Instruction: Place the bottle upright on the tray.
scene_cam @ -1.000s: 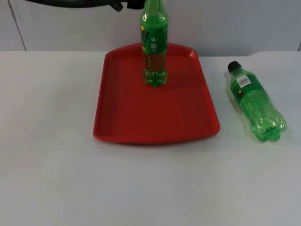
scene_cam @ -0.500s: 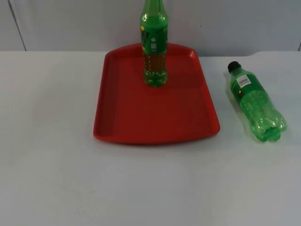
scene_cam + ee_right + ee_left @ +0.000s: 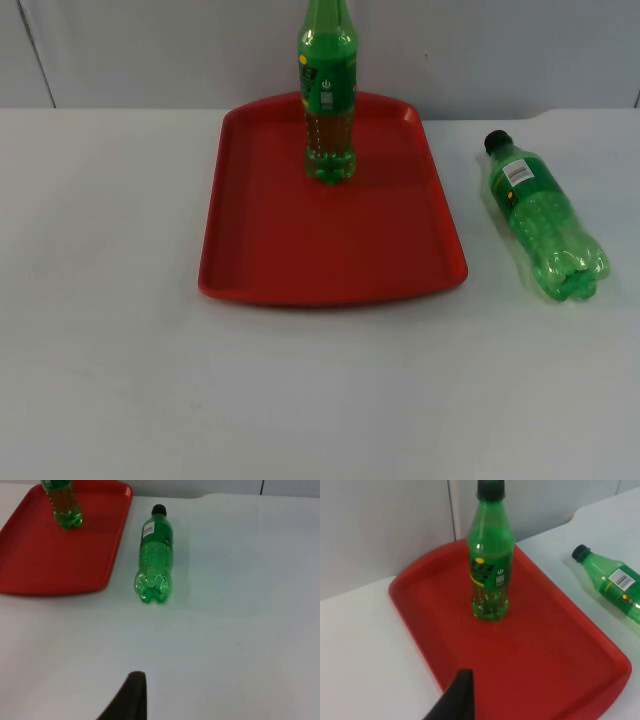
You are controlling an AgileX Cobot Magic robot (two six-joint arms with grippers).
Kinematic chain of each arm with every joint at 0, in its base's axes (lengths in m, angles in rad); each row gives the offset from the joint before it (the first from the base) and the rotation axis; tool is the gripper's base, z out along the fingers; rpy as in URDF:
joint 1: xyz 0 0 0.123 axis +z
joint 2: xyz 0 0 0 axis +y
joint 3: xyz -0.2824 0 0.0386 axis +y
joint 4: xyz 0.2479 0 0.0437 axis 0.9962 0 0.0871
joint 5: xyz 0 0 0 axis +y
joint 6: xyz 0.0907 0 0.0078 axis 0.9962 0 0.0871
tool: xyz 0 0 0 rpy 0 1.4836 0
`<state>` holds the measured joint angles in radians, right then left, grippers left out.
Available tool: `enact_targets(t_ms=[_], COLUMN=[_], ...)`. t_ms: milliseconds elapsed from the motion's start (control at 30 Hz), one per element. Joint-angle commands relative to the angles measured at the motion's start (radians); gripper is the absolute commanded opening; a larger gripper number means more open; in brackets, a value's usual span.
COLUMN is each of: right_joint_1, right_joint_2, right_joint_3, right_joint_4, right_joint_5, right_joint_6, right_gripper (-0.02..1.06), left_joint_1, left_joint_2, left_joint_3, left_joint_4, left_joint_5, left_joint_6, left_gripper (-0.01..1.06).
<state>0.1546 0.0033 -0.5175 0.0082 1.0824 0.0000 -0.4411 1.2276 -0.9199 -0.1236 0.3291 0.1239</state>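
A red tray (image 3: 330, 240) lies flat on the white table (image 3: 120, 380), its far edge near the grey partition wall (image 3: 150, 50). One green bottle with a black cap (image 3: 491, 555) stands upright on the tray's far part — label facing the near side, a little liquid in its base. A second green bottle (image 3: 545, 220) lies on its side on the table, right of the tray and apart from it, black cap pointing to the far side, base toward the near edge. The left gripper (image 3: 455, 702) hangs outside the top view; the right gripper (image 3: 131, 697) hangs above bare table, well short of the lying bottle. Jaws of both — state cannot be told.
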Motion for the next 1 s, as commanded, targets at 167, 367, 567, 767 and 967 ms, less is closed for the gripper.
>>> enact_targets(t_ms=[167, 367, 567, 767, 967], right_joint_1=[-0.004, -0.004, -0.004, -0.004, -0.004], right_joint_2=[-0.003, -0.003, -0.003, -0.003, -0.003], right_joint_3=[0.002, 0.002, 0.002, 0.002, 0.002], right_joint_4=[-0.002, -0.002, -0.002, -0.002, -0.002], right_joint_5=[-0.003, -0.003, -0.003, -0.003, -0.003], right_joint_6=[-0.016, -0.016, -0.016, -0.016, -0.016], right_gripper=[1.05, 1.05, 1.05, 1.05, 1.05], left_joint_1=[-0.007, -0.007, -0.007, -0.007, -0.007], left_joint_2=[-0.142, -0.241, -0.318, -0.469, -0.642], left_joint_3=[0.13, 0.217, 0.258, 0.352, 0.458], left_joint_4=[0.006, 0.006, 0.004, 0.004, -0.008], left_joint_5=[0.006, 0.015, 0.05, 0.057, 0.078], left_joint_6=[0.006, 0.029, 0.029, 0.029, 0.029], left_gripper=[1.05, 1.05, 1.05, 1.05, 1.05])
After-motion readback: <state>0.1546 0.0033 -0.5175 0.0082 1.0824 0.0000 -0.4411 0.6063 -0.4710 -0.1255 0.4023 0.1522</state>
